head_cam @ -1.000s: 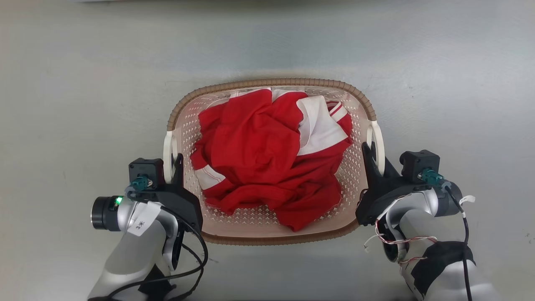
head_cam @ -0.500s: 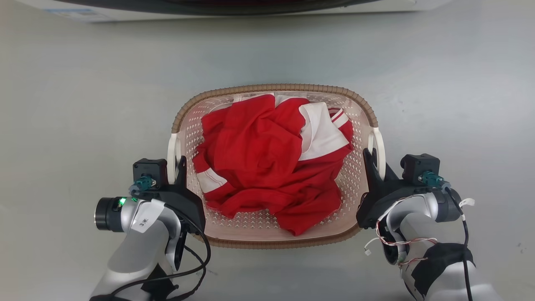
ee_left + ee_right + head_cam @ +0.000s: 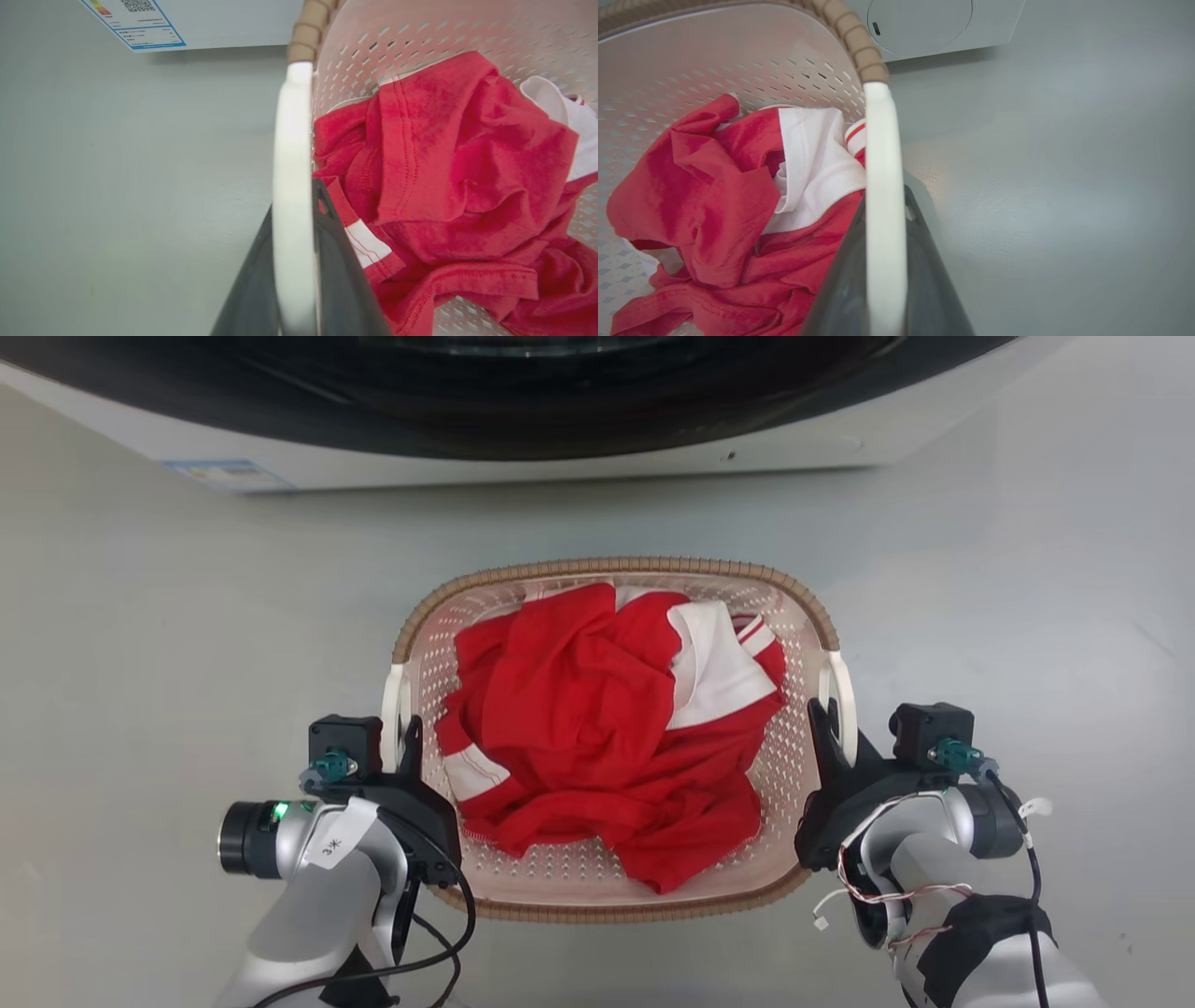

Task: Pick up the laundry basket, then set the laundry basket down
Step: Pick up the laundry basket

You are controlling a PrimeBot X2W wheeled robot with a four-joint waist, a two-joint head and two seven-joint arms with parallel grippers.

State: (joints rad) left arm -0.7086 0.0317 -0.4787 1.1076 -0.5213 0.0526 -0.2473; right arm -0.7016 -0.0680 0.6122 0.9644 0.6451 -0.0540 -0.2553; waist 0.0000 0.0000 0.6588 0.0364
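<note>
**Both sets of fingers clamped on basket handles**

Left fingers (image 3: 409, 747) are closed on the white left handle (image 3: 392, 695) of the laundry basket (image 3: 616, 565). The left wrist view has one dark finger on each side of the handle strip, tight against it. Right fingers (image 3: 820, 733) grip the right handle (image 3: 845, 695) the same way. The basket sits between the two sets of fingers, level, rim up. Red-and-white clothing (image 3: 579, 709) is heaped inside, inboard of both. Beyond the fingertips there's grey floor (image 3: 140, 663), then the washing machine (image 3: 560, 467) — white front, dark door, blue-edged label (image 3: 135, 23) ahead of the left fingertips. Can't tell if the basket bottom touches the floor.
</note>
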